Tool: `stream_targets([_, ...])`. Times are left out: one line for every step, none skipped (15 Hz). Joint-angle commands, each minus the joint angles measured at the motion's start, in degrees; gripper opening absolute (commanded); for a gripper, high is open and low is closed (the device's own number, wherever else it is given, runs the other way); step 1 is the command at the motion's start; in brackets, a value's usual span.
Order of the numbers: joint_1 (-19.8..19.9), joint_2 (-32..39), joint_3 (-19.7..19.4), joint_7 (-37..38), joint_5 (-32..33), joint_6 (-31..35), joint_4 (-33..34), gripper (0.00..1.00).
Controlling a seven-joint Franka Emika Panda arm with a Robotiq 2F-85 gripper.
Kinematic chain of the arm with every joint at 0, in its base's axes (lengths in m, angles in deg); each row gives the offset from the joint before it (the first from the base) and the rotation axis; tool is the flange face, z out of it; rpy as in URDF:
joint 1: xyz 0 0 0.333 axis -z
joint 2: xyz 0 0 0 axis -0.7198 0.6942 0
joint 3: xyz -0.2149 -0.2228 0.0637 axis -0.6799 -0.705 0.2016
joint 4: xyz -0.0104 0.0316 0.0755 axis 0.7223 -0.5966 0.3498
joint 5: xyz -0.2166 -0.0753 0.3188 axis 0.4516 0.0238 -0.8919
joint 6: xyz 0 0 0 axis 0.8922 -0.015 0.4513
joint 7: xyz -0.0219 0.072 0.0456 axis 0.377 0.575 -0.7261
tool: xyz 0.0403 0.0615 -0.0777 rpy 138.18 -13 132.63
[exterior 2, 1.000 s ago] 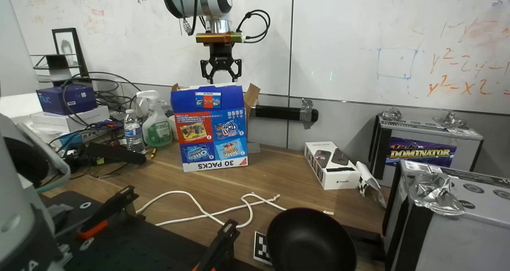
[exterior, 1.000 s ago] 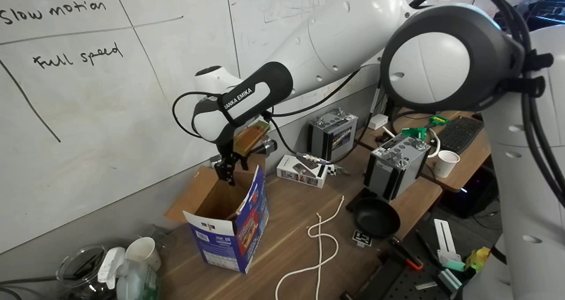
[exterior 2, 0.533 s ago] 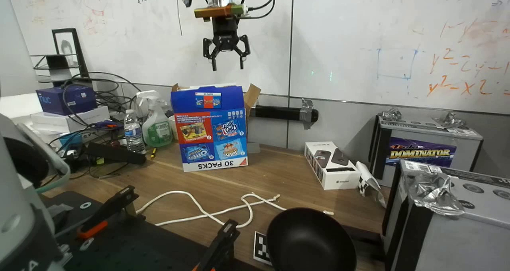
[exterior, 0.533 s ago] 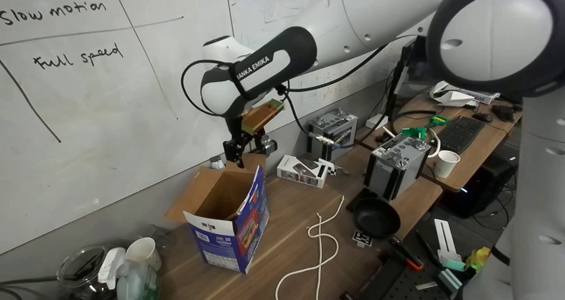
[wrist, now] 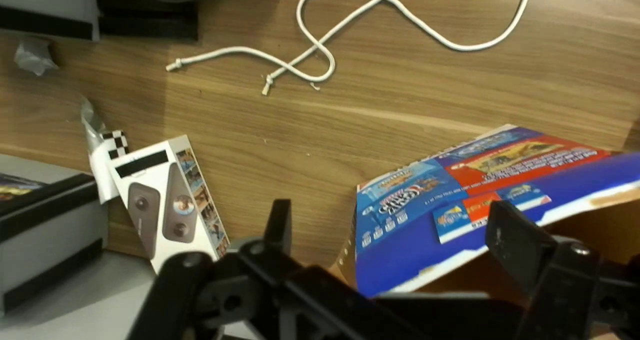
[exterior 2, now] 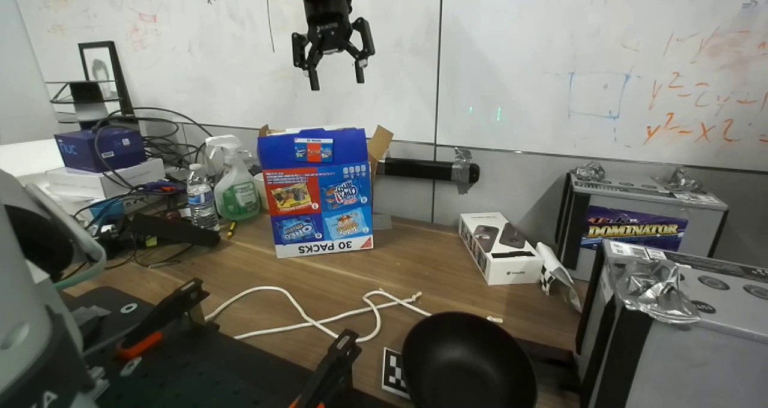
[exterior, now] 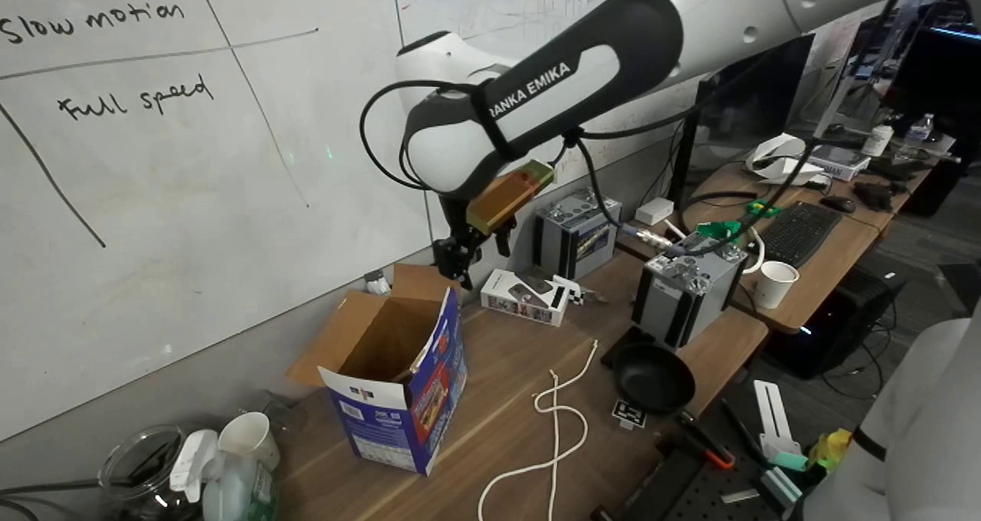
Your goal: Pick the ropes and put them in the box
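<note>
**Blue and Red Bright Against Brown Grain**

The box (exterior 2: 318, 195) is printed blue and red, with a white strip along the bottom of one face and plain brown flaps (exterior: 337, 337). The ropes (wrist: 320, 45) are white. Brown streaked grain patterns the table (exterior 2: 420, 258). The gripper (exterior 2: 337, 83) and pan (exterior 2: 468, 360) are black; the arm (exterior: 605, 69) is white and black. A tag (exterior 2: 393, 372) carries black-and-white checks. The whiteboard (exterior 2: 510, 42) bears black, orange and blue marks. Two grey cases (exterior 2: 690, 342) have black edges, and one has a purple label (exterior 2: 635, 225) with yellow letters.
</note>
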Motion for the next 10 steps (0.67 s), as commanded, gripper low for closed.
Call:
stream_targets([1.9,-7.7,-0.1,4.9,0.9,7.7,-14.0,1.0])
stream_targets([2.5,-8.3,-0.2,5.8,0.7,10.5,-17.2,1.0])
stream_targets([3.3,-8.5,-0.6,6.0,0.2,14.8,-20.7,1.0])
stream_targets([4.0,-8.3,-0.8,6.9,0.9,18.4,-23.3,1.0])
stream_targets([4.9,-7.8,-1.2,7.4,1.1,23.2,-26.0,1.0])
stream_targets([5.7,-7.0,-1.5,8.0,1.8,27.6,-28.3,1.0])
stream_targets([6.6,-5.6,-2.1,8.2,1.6,32.1,-30.1,1.0])
stream_targets([7.5,-3.9,-2.6,8.6,2.0,36.6,-31.9,1.0])
stream_targets([8.4,-1.4,-3.4,8.3,1.5,40.8,-33.0,1.0])
stream_targets([9.2,0.7,-4.0,9.0,2.3,44.2,-33.7,1.0])
